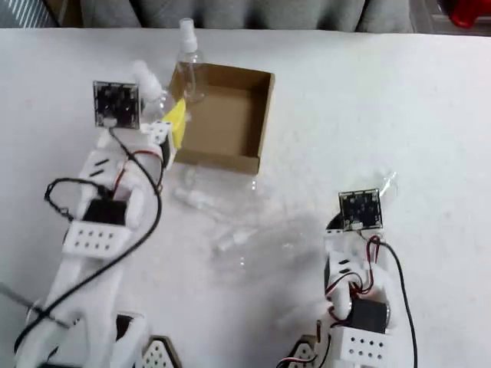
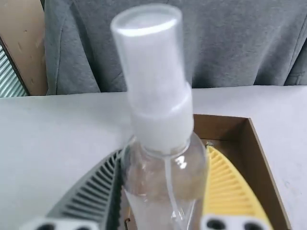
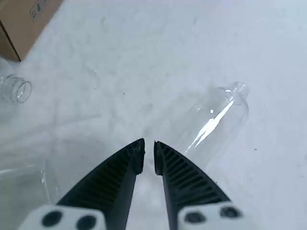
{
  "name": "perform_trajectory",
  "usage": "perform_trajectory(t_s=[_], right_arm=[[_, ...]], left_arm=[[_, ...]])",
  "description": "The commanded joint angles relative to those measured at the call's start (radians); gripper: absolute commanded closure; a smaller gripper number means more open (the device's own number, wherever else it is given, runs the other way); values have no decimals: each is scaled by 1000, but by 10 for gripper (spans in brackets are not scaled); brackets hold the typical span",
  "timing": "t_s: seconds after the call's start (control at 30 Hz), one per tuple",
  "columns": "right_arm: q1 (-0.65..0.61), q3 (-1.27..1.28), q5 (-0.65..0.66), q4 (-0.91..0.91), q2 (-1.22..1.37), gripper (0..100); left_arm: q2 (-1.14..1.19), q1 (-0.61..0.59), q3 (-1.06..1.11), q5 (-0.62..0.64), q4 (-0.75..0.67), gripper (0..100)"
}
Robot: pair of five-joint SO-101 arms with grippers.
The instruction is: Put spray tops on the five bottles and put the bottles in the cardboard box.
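Your left gripper (image 2: 164, 155) pinches a capped bottle (image 2: 165, 179) upright, just beside the box (image 1: 263, 115). Your right gripper (image 3: 148, 148), fingers nearly pressed together on nothing, hangs over the white table (image 1: 383, 100) beside an uncapped bottle (image 3: 216, 120) lying flat. Grey fabric (image 2: 240, 43) backs the table's far edge.

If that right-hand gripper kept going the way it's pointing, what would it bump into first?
Probably the bare table: the right gripper points down at it. The capless bottle lies just beside that line, though depth is unclear.
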Motion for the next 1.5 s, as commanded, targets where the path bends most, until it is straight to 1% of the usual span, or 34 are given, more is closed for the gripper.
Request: perform_trajectory(t_s=[0.0, 0.1, 0.23, 0.37, 0.67, 1.1, 1.47], right_arm=[[-35, 11, 17, 53, 5, 981], [-61, 11, 18, 73, 5, 981], [-58, 11, 18, 77, 5, 981], [-54, 11, 18, 77, 5, 981], [-54, 11, 18, 77, 5, 982], [-53, 11, 18, 77, 7, 982], [-53, 11, 18, 94, 7, 982]], left_arm=[[94, 1, -69, -6, -152, 980], [186, 1, -75, -6, -230, 980], [266, 2, -77, -9, -348, 980], [298, 16, -77, -11, -413, 980], [320, 97, -115, -11, -419, 980], [591, 77, -347, -8, -419, 980], [702, 25, -411, -8, -422, 980]])
